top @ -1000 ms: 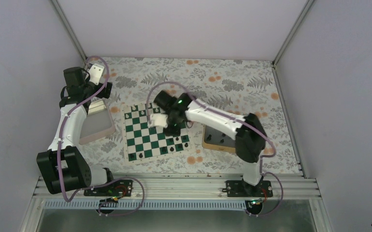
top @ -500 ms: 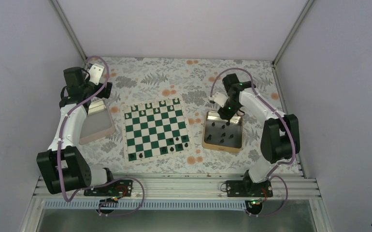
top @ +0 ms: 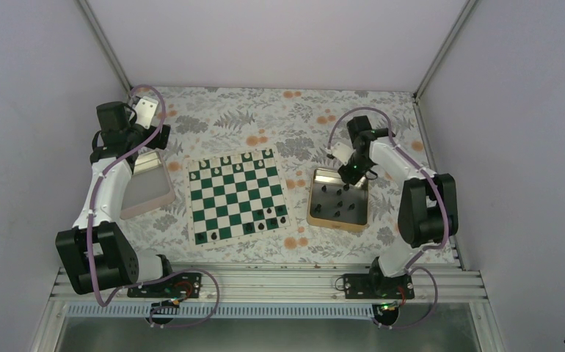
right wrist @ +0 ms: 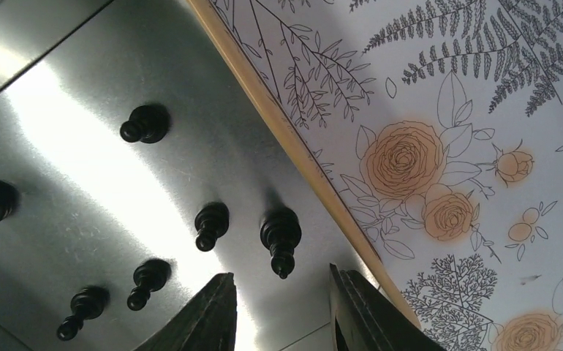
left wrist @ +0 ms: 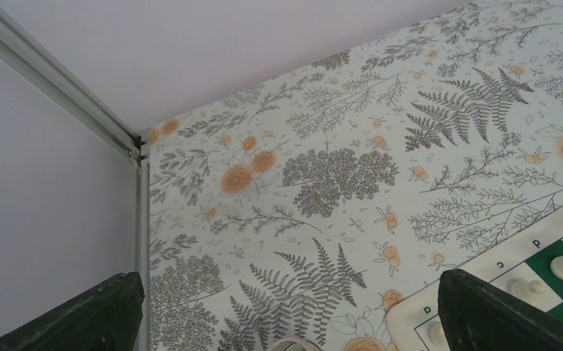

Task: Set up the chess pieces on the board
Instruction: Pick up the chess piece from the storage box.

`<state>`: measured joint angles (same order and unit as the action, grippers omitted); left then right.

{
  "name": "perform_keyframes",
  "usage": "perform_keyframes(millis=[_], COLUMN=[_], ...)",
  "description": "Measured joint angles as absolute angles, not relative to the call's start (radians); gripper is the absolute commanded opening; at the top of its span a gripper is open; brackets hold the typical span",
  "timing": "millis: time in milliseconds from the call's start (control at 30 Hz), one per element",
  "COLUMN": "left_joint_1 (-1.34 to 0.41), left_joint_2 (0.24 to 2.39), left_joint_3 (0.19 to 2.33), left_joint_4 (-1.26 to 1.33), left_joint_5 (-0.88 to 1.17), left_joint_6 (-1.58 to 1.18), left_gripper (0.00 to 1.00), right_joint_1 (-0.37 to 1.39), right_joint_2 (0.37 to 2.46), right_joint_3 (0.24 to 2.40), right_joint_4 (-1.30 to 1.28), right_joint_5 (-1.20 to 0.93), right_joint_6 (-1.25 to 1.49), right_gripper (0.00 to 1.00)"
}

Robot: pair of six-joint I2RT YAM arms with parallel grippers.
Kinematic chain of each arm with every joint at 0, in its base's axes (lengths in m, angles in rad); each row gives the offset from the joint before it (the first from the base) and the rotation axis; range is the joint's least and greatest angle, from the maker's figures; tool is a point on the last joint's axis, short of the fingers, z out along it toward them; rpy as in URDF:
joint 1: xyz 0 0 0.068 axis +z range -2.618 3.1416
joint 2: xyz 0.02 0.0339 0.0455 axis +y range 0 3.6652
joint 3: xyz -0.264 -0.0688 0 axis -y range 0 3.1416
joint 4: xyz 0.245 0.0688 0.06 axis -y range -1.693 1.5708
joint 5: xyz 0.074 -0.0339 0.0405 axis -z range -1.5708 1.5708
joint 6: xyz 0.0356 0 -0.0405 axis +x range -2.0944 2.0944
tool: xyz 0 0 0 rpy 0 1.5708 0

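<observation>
Top external view: the right gripper [top: 348, 171], over the square green-and-white chessboard [top: 235, 194] a second ago, has been swung back to the far edge of the gold square metal tray [top: 336, 223] beside it. A return for the next piece is judged.

Left wrist view: the left gripper [left wrist: 289, 292], well left of the tray, is spread wide and empty.

Right wrist view: the fingers [right wrist: 213, 314] are narrowly parted, nothing between them, and the tiny black chess pieces [right wrist: 281, 232] are standing in the tray just ahead.
</observation>
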<state>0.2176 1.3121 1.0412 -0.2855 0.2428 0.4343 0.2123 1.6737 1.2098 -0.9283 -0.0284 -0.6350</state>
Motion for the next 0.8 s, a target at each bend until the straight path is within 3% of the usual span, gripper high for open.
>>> perform_keyframes(millis=[333, 800], left_joint_1=[0.218, 0.218], left_joint_2=[1.312, 1.316], left_joint_3=[1.041, 1.041], left_joint_4=[-0.286, -0.286], left_joint_5=[0.24, 0.24], left_joint_6=[0.434, 0.434], left_gripper=[1.0, 1.0], right_joint_1=[0.203, 0.193], right_joint_2=[1.693, 1.721], right_joint_3=[1.199, 1.176], right_joint_4=[-0.916, -0.909], right_joint_5=[-0.024, -0.026], right_joint_6=[-0.635, -0.635], right_gripper=[0.26, 0.24])
